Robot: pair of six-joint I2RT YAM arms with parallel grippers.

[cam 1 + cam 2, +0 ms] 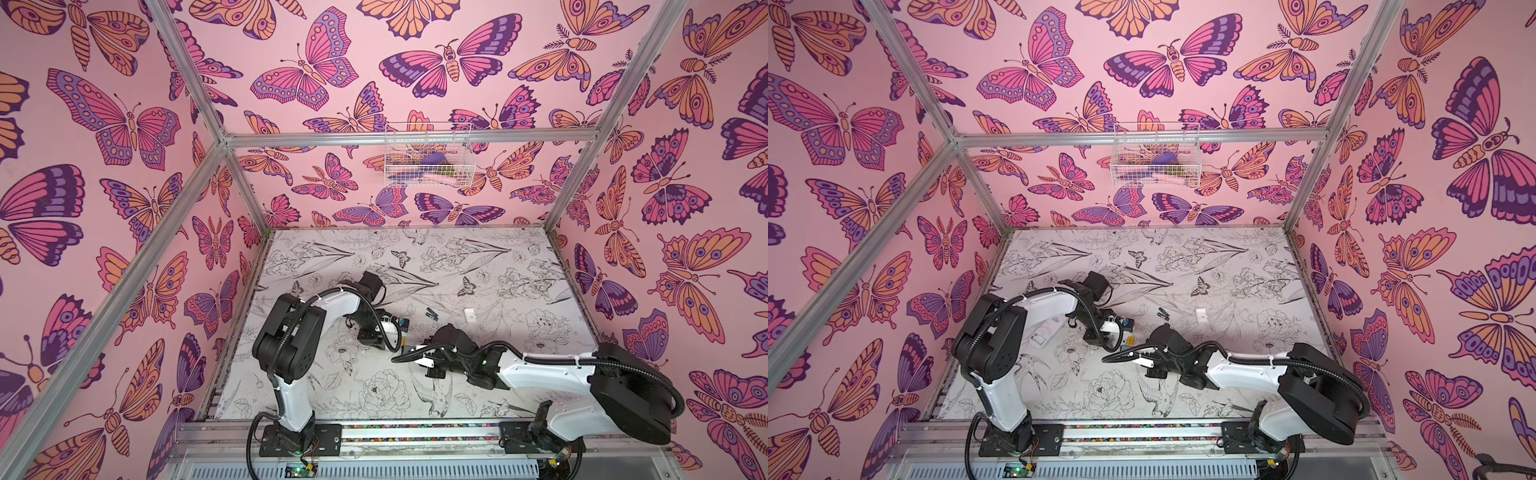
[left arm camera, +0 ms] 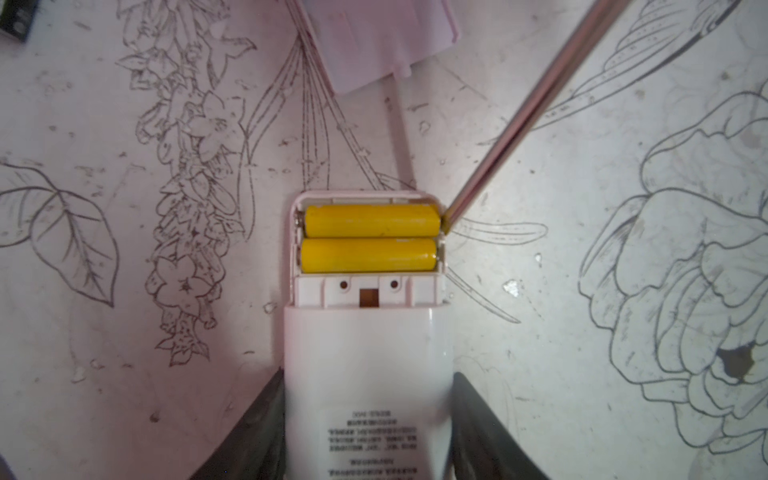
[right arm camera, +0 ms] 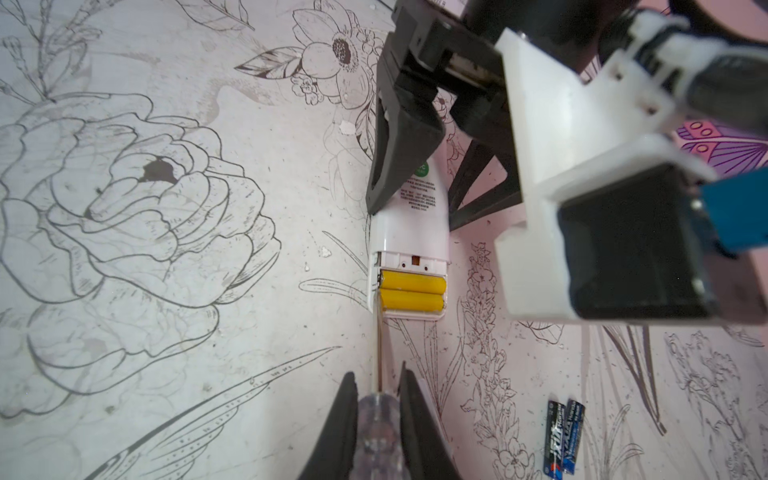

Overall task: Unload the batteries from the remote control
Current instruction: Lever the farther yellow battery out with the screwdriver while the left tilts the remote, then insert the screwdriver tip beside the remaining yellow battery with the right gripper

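- The left end effector (image 2: 368,376) gripped the white remote control (image 2: 365,353) by its body, one finger (image 2: 253,424) pressed on each long side.
- The remote control lay on its face near the middle of the desk (image 1: 332,395), with its battery compartment uncovered and facing up.
- Both yellow batteries (image 2: 372,220) sat side by side across the open compartment, at the remote's free end, and they touched each other along their length.
- The right end effector (image 3: 377,372) was closed narrowly around the clear handle of a screwdriver (image 3: 380,419).
- The screwdriver's metal rod reached to the corner of the compartment, and its tip met the end of the yellow battery nearest the remote's end wall.
- Whether the tip sat under that battery could not be told.
- Two black batteries (image 3: 555,440) lay together on the desk, touching, to the right of the remote control and well apart from it; both top views showed them (image 1: 431,313).
- A white cover plate (image 2: 374,37) lay just past the remote's open end, apart from it.
- A second cover plate (image 1: 469,314) lay further right than the black batteries.
- A wire basket (image 1: 428,156) hung on the far wall.
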